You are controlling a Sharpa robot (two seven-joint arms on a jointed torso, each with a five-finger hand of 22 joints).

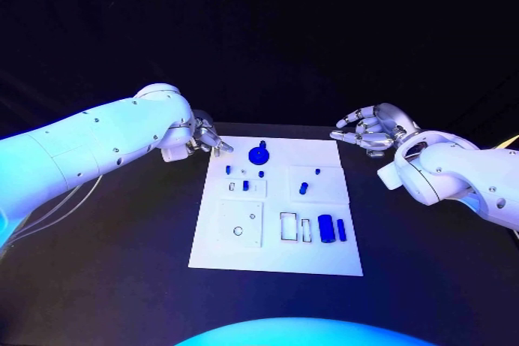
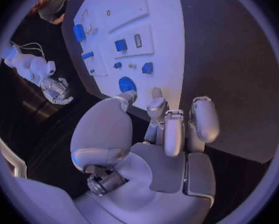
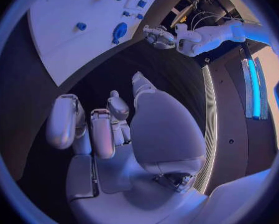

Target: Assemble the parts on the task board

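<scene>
Head view: the white task board (image 1: 277,241) lies flat in the middle of the black counter (image 1: 108,256), between the two hands. The left hand (image 1: 203,139) sits at the board's far left corner, its fingers (image 2: 174,132) curled loosely inward with nothing between them; the left wrist view shows the fingertips just off the board's edge, near the round blue part (image 1: 259,154). The right hand (image 1: 371,130) hovers beyond the board's far right corner, apart from it, fingers (image 3: 103,132) half-curled and holding nothing.

Parts on the board, placed from the fingers: the round blue part lies just beside the left fingers. Several small blue parts (image 1: 245,185) sit further in, in the middle of the board. A short blue peg (image 1: 305,187) lies toward the right-hand side. Two blue cylinders (image 1: 325,229) rest side by side at the near right, well apart from both hands, next to a rectangular slot (image 1: 289,226).
</scene>
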